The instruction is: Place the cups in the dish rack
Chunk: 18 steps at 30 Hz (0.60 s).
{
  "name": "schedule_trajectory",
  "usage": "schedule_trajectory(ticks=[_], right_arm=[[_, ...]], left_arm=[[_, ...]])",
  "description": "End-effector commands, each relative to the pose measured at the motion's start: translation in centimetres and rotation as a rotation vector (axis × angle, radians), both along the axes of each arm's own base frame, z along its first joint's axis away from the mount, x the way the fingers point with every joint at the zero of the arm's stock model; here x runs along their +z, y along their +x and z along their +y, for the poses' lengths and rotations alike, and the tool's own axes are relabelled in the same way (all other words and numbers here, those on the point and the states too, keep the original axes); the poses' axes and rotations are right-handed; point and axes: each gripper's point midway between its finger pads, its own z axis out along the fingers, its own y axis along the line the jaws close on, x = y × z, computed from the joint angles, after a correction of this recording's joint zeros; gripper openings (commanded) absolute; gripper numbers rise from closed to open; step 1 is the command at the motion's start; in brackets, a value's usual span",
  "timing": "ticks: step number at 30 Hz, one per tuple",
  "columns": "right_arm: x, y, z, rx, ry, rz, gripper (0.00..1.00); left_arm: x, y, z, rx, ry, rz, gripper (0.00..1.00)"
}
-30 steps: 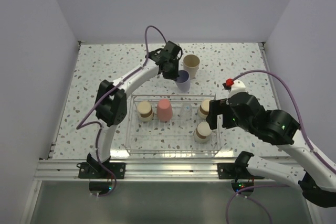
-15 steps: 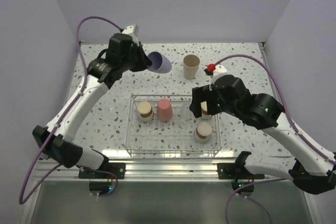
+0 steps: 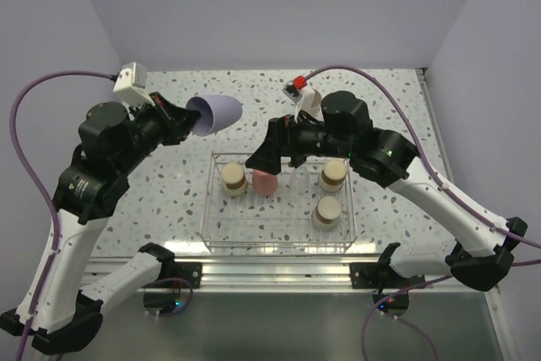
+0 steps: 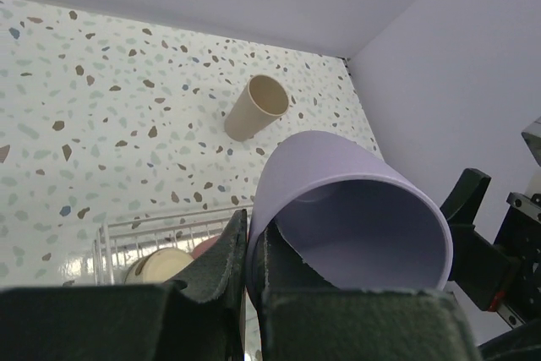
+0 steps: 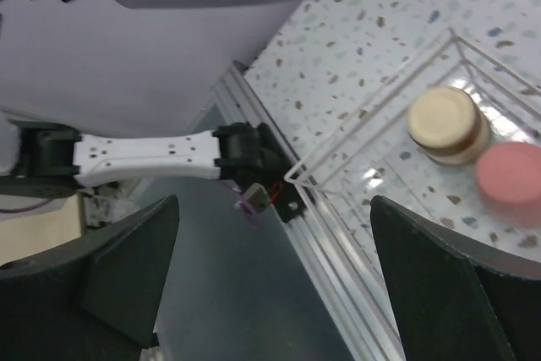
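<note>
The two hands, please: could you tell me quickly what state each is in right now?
Left hand: closed on the rim of the lavender cup.
Right hand: open, holding nothing.

Speckled tabletop (image 3: 186,200); pale walls (image 3: 270,6) on three sides; aluminium rail (image 3: 270,275) along near edge.

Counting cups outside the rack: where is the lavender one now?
In the top view, the lavender cup is held tipped on its side by the left gripper over the table's left rear, behind the dish rack's left corner.
</note>
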Motion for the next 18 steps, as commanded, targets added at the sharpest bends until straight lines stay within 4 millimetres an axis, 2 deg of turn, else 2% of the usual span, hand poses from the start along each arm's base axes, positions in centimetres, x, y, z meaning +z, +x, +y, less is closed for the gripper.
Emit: schedule_trajectory(ticks=[1, 2, 6, 7, 11, 15, 16, 18], right_arm=[[4.8, -2.6, 2.3, 0.162, 0.228, 0.021, 0.98], [5.0, -2.8, 2.6, 0.173, 0.255, 0.042, 0.98], [5.3, -3.9, 2.9, 0.219, 0.325, 0.090, 0.98], [5.6, -4.2, 2.6, 0.220, 0.337, 0.087, 0.98], [5.2, -4.3, 2.3, 0.207, 0.327, 0.096, 0.98], [5.2, -4.5, 2.0, 0.205, 0.329, 0.099, 0.98], [5.2, -4.6, 2.0, 0.208, 0.329, 0.100, 0.98], [5.0, -4.6, 1.8, 0.203, 0.320, 0.100, 0.98]], left_arm=[[-0.9, -0.7, 1.5, 0.071, -0.007, 0.044, 0.00], [-1.0, -1.2, 1.8, 0.082, -0.015, 0.044, 0.00], [-5.7, -1.2, 3.3, 0.190, 0.023, 0.204, 0.00], [-6.3, -1.2, 3.2, 0.194, 0.013, 0.226, 0.00], [-7.6, -0.9, 2.7, 0.181, -0.001, 0.241, 0.00], [-10.6, 0.7, 2.8, 0.168, 0.073, 0.287, 0.00], [-10.7, 1.3, 3.6, 0.183, 0.077, 0.287, 0.00], [-10.5, 2.3, 3.7, 0.155, 0.052, 0.270, 0.00]])
